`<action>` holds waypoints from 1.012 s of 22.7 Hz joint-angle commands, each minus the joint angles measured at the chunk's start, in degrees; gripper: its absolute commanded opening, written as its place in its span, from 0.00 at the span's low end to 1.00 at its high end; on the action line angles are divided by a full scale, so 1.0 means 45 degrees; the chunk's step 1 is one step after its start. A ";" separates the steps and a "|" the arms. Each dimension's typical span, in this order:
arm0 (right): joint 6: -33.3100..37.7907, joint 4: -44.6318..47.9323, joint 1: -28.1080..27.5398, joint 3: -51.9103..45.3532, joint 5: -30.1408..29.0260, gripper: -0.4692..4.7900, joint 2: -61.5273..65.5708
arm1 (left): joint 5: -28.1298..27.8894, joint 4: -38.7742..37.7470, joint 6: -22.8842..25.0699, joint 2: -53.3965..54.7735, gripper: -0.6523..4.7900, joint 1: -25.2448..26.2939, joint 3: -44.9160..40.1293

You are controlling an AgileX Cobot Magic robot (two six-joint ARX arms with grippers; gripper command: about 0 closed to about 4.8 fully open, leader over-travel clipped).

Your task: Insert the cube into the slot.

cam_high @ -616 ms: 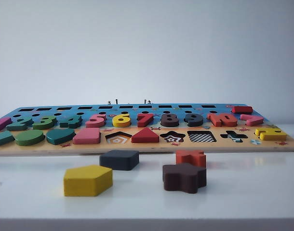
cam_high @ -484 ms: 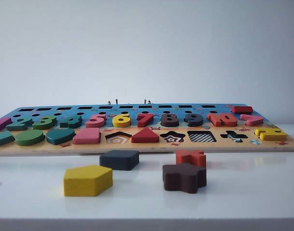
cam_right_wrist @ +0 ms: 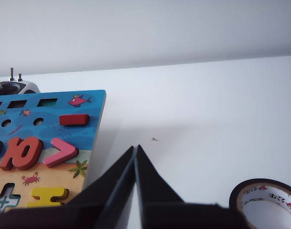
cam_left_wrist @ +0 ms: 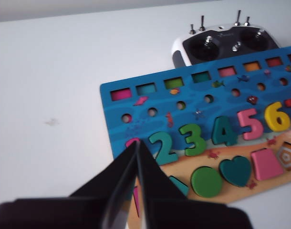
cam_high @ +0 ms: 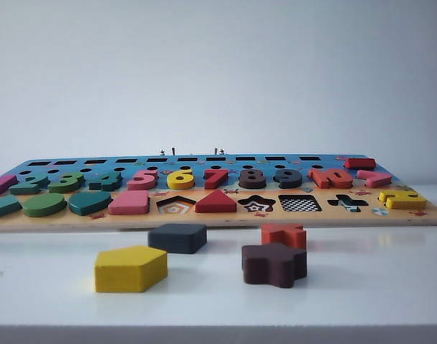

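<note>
The cube, a flat dark navy square block, lies on the white table just in front of the puzzle board. The empty checkered square slot sits in the board's front row, to the right of the cube. Neither gripper appears in the exterior view. In the left wrist view my left gripper is shut and empty, hovering over the board's end by the numbers 2 and 3. In the right wrist view my right gripper is shut and empty above bare table just beyond the board's other end.
A yellow pentagon, a dark brown star and an orange-red cross block lie loose in front of the board. A remote controller rests behind the board. A roll of tape lies on the table near my right gripper.
</note>
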 commanded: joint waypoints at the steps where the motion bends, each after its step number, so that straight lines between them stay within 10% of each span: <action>1: 0.0330 0.0107 0.0039 0.0000 -0.0019 0.08 -0.0029 | 0.0612 -0.0699 0.0044 0.0369 0.15 -0.0233 0.0520; 23: 0.1914 -0.0408 0.1331 0.1749 -0.0622 0.08 -0.0005 | 0.5042 -0.4405 -0.0238 0.3201 0.15 -0.1637 0.3769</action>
